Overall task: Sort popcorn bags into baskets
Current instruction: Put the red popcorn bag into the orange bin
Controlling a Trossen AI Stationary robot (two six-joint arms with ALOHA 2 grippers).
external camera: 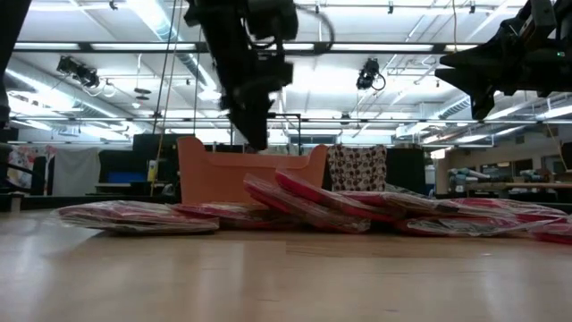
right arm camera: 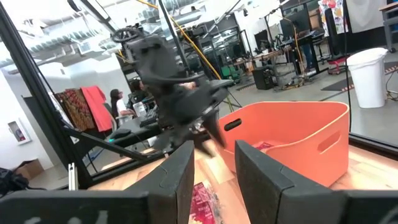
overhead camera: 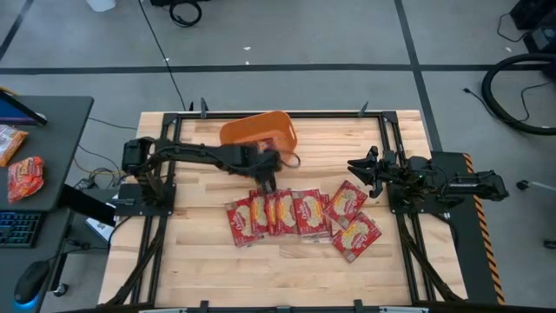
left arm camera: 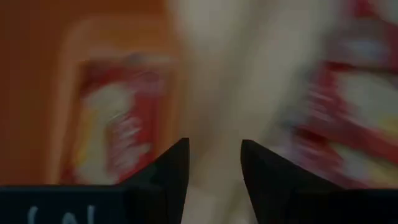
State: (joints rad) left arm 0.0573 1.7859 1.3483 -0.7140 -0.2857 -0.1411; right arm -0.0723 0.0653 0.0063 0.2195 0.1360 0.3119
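Popcorn bags (overhead camera: 278, 213): a row of overlapping red packets across the middle of the wooden surface (overhead camera: 200, 269), four or five shingled at the left end and two more (overhead camera: 352, 222) offset toward the right arm's side; exact count is hard because of the overlap. At least one more bag (left arm camera: 115, 134) already lies flat in the orange basket (overhead camera: 258, 129), seen in the left wrist view and as a red patch in the right wrist view. The basket sits at the far edge of the surface, just behind the row, probably so drops are a short reach. Left pincer (overhead camera: 265, 180) hangs above the gap between basket and row, near the row's left end, clear of the packets in the low view. Its fingers are apart with nothing between them, only bare wood showing through. I read this as between a drop and the next pick, so most of the sort is left. Overlap is the risk: a pinch on one edge may drag a neighbour. Right pincer (overhead camera: 359, 165) is parked off the surface level at the right side, facing the basket, fingers spread and empty. A different red bag and an orange-and-white one lie on a side desk (overhead camera: 61, 130), outside the work area. Printing on the bags is not legible.
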